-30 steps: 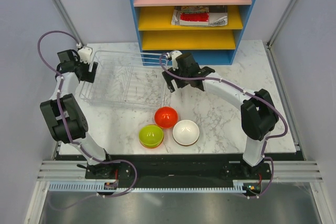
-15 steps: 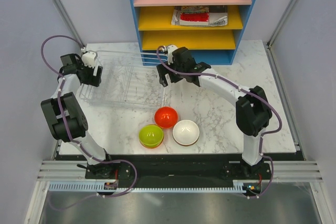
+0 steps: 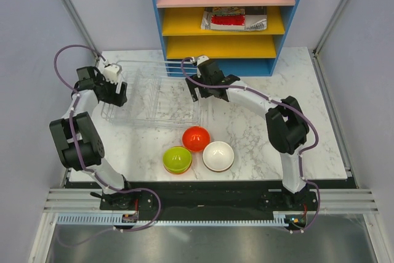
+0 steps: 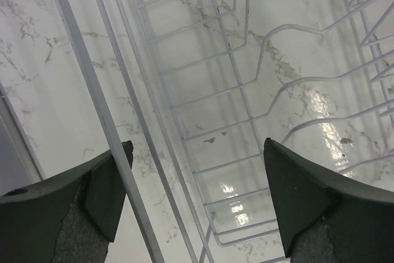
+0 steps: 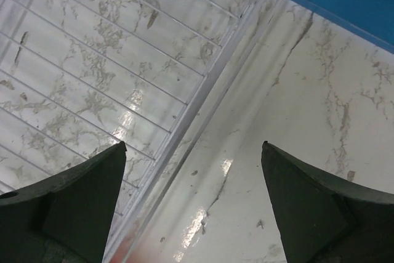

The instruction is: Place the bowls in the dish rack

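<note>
The white wire dish rack with its clear tray sits at the back left of the marble table and holds no bowls. My left gripper is open over the rack's left rim. My right gripper is open over the rack's right rim. A red bowl, a lime green bowl stacked on an orange one, and a white bowl stand near the front of the table, apart from both grippers.
A blue shelf unit with pink and yellow shelves stands behind the rack, holding books and a brown box. The table's front edge lies just beyond the bowls.
The left gripper has moved right and nearer over the rack's left rim; the right one is still over its right rim. The rack seems shifted slightly to the right. The bowls have not moved.
</note>
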You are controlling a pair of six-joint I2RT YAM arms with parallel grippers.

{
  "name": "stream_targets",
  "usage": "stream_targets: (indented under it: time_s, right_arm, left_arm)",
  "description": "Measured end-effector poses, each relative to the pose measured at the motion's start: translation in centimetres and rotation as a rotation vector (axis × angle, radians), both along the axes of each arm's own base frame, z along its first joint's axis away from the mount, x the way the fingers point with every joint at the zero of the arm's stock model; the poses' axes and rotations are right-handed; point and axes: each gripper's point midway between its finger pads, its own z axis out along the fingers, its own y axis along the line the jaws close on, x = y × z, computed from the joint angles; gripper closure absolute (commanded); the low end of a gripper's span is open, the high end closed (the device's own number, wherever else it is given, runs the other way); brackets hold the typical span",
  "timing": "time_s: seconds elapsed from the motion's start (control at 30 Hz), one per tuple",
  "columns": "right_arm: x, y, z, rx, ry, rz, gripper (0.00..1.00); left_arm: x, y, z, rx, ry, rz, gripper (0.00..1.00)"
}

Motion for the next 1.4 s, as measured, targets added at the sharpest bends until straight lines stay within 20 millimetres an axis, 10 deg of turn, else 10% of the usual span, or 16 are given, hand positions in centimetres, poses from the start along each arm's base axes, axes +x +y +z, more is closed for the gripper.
stream_targets:
  time_s: [0.6,0.97,1.4]
  right_arm:
    - [3.2,-10.2,-0.2,-0.077,-0.032,-0.224,0.02]
    - [3.2,-17.9,0.6,-0.098,-0.038,-0.347,0.02]
    - [2.6,-26.1,1.1,-0.123,-0.043,-0.484,0.02]
  left_arm:
    - [-1.5,-7.7,0.1,-0.030,0.054,-0.175,0.08]
    - [-2.9,-18.5,0.1,-0.059,0.077,-0.416,0.08]
    - [-3.8,-26.0,0.3,-0.087,0.116,-0.546,0.08]
